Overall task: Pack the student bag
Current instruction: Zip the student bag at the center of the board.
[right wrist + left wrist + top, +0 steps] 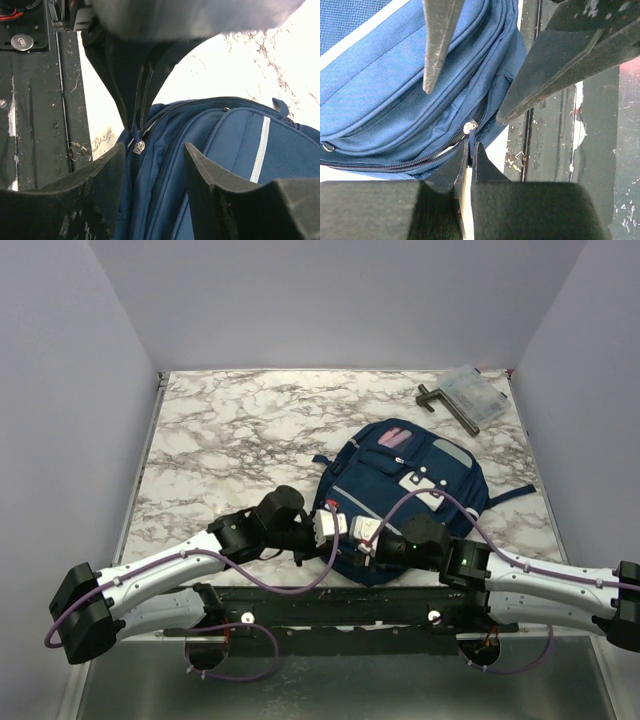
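Nearby, left gripper (pixel 470 148) clamped on student bag (pixel 395 85) zipper pull (pixel 470 128); right gripper (pixel 154 149) apart alongside.

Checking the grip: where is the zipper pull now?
Left wrist view: the zipper pull sits pinched in the shut left tool, at the near edge of the student bag.

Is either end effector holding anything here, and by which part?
The left end effector is shut on the student bag by its zipper pull. The right end effector is open, holding nothing.
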